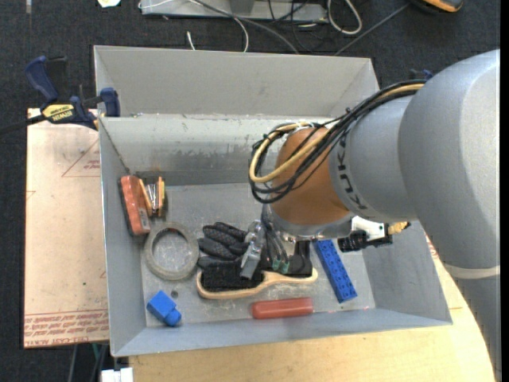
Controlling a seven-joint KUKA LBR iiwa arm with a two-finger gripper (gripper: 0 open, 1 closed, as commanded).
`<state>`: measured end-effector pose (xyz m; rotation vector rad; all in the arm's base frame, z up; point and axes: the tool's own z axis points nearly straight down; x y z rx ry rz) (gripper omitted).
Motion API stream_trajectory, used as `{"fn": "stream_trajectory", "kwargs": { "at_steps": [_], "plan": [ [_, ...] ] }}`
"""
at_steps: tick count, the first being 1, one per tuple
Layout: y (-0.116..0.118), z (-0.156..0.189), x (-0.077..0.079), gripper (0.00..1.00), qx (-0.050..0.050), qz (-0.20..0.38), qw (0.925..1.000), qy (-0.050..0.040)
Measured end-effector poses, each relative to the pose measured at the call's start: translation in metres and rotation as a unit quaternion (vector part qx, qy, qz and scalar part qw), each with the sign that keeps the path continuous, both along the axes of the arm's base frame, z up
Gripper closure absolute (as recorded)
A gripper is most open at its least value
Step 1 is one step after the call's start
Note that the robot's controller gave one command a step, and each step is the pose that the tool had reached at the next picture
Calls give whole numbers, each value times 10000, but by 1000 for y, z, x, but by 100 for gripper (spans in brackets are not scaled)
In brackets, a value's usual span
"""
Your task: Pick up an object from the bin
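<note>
Wooden brush (219, 281) lies by the bin's (278, 333) front wall under the pincer (266, 257), opening unclear.

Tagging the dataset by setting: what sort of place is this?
Probably a robotics lab, a bin-picking test setup: a robot arm reaches into a grey metal bin of odd small things, such as a blue brick and a tape roll, with cables strewn on the dark floor behind.

Matt metal bin (238, 86), wooden brush (227, 282), plastic brick (336, 270)
</note>
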<state>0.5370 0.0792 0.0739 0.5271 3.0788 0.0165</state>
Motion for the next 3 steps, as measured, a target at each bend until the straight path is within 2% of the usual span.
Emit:
{"fn": "stream_trajectory", "kwargs": {
  "at_steps": [2,3],
  "plan": [
    [0,50,0,100,-1,3,10000,6],
    [0,96,-2,100,-4,10,10000,39]
  ]
}}
